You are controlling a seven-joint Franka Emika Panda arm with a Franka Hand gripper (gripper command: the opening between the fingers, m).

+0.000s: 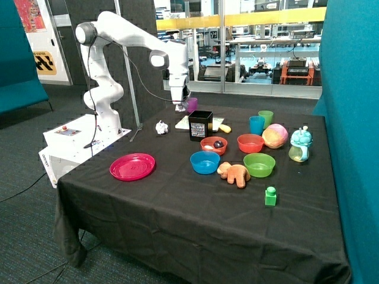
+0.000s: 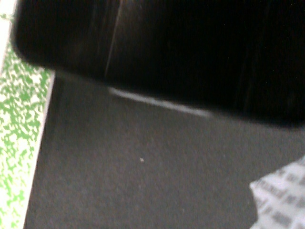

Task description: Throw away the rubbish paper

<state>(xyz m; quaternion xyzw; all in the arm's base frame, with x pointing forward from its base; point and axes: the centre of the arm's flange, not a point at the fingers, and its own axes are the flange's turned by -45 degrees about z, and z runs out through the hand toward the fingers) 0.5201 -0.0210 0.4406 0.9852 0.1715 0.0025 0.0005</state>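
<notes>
My gripper [image 1: 179, 105] hangs above the table's far side, to the left of a purple cup [image 1: 192, 104] and the black box [image 1: 201, 125]. It is shut on a small crumpled ball of rubbish paper [image 1: 178, 109], held clear of the cloth. In the wrist view a printed white piece of that paper [image 2: 281, 202] shows at one corner, with the black box [image 2: 162, 43] filling the picture beyond it. A second ball of rubbish paper [image 1: 161, 126] lies on the black cloth, on the robot-base side of the box.
A flat white sheet [image 1: 185, 122] with green speckles [image 2: 19, 143] lies under the gripper. Nearby stand a pink plate [image 1: 132, 166], blue [image 1: 205, 162], red [image 1: 250, 142], green [image 1: 259, 164] and orange [image 1: 214, 145] bowls, cups [image 1: 261, 122], a plush toy [image 1: 235, 174] and a green block [image 1: 270, 196].
</notes>
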